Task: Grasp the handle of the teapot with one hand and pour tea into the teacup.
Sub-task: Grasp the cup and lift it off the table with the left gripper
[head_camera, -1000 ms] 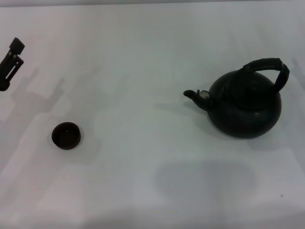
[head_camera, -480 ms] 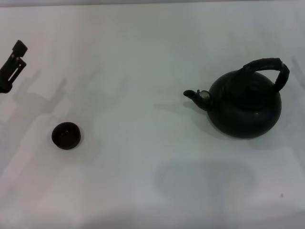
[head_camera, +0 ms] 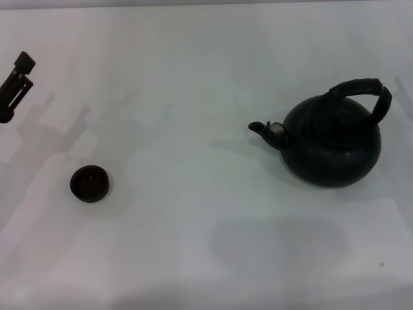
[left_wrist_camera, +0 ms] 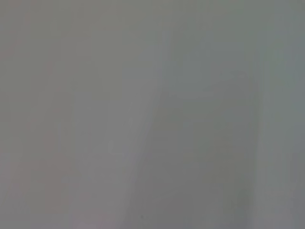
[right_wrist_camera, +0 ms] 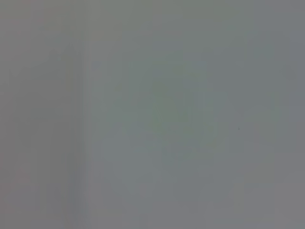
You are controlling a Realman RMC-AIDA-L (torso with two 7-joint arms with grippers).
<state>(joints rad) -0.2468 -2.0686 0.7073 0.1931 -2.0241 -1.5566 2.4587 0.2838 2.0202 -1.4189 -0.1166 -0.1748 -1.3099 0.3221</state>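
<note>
The round matte-black teapot (head_camera: 332, 142) is standing untouched, well apart from the small dark teacup (head_camera: 90, 183); the left gripper (head_camera: 14, 87) is hovering at the table's left edge, fingers open.

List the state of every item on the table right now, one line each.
teapot: upright on the table, spout toward the teacup, nothing gripping it.
handle: raised, ungrasped.
teacup: upright, apart from the teapot.
left gripper: at the left edge, holding nothing.
</note>
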